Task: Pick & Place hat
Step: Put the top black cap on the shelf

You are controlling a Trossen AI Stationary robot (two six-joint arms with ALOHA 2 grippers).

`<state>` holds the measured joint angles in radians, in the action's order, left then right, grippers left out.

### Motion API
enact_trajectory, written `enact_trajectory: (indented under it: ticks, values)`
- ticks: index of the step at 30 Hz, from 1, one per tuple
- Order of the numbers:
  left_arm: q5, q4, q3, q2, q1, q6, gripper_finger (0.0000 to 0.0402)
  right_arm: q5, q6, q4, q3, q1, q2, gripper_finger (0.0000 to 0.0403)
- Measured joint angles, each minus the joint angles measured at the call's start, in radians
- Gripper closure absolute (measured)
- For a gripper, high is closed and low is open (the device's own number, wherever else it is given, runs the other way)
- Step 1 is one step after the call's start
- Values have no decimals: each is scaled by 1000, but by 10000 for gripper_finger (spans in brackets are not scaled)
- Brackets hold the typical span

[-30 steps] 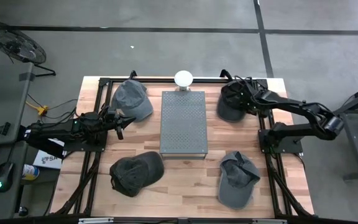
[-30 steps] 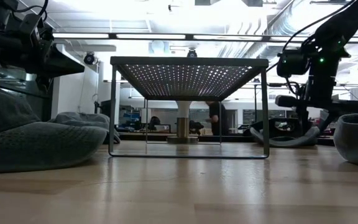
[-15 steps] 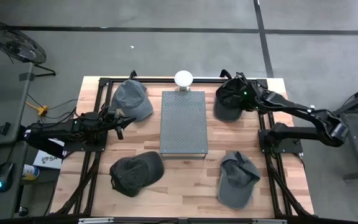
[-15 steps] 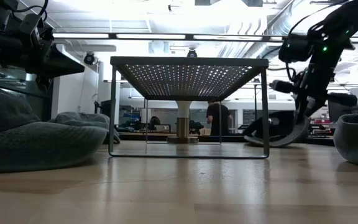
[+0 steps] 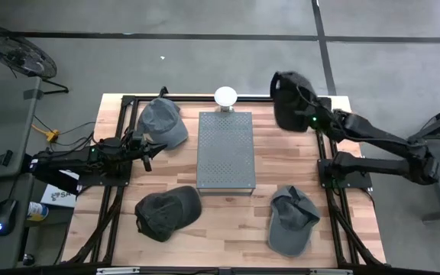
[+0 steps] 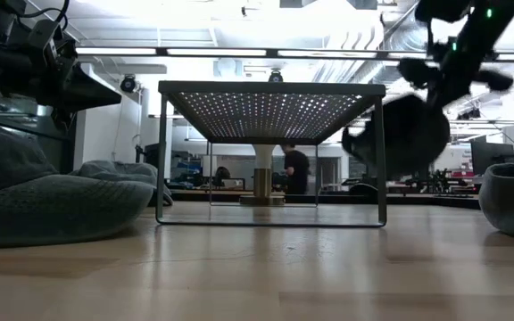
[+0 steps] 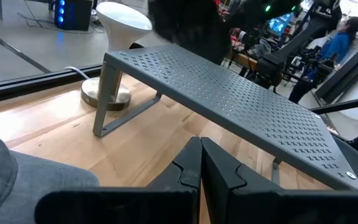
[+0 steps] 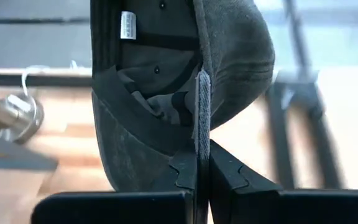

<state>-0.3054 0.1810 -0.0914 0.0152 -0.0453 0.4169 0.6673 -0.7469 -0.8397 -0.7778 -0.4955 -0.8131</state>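
Presently: Dark Hat Aloft at Two O'Clock

Right pincer (image 8: 202,163) clamped tight on the edge of a dark hat (image 5: 287,99), raised clear of the surface (image 5: 166,176) at roughly two o'clock from the perforated stand (image 5: 224,151). Hat hanging crown-down beneath the fingers, inner lining and sweatband exposed to the right wrist view; an edge grip judged chosen so the soft crown drapes freely and does not bunch between the fingers. Seen in the low view beside the stand's top, near its right leg. Probable destination the stand or the white knob-topped post (image 5: 225,96) at twelve o'clock; not confirmed.

Left pincer (image 7: 201,163) fully closed, holding nothing, parked well above the surface at nine o'clock, pointing toward the stand, apparently waiting.

Count of hats: four. One held aloft; three resting on the surface — a grey hat (image 5: 162,122) at ten o'clock, a dark hat (image 5: 166,211) at seven o'clock, a grey hat (image 5: 292,220) at five o'clock. One stand, one post. Arms: two.
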Motion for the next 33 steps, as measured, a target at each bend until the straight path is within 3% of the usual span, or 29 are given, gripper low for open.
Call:
enact_trajectory:
  ticks: [5,9,11,14,23,27,33]
  values:
    - [0,0,0,0,0,0,400,331,284,12,-150,140,-6,397]
    - [-1,0,0,0,0,0,400,656,538,144,-231,298,-4,397]
    - [-1,0,0,0,0,0,400,738,616,178,-241,371,7,397]
    - [-1,0,0,0,0,0,400,732,607,185,-233,423,50,397]
    - [-4,0,0,0,0,0,400,846,586,188,-149,616,148,397]
    - [-4,0,0,0,0,0,400,901,669,194,-132,694,118,397]
    - [-4,0,0,0,0,0,400,903,803,263,-130,741,-5,397]
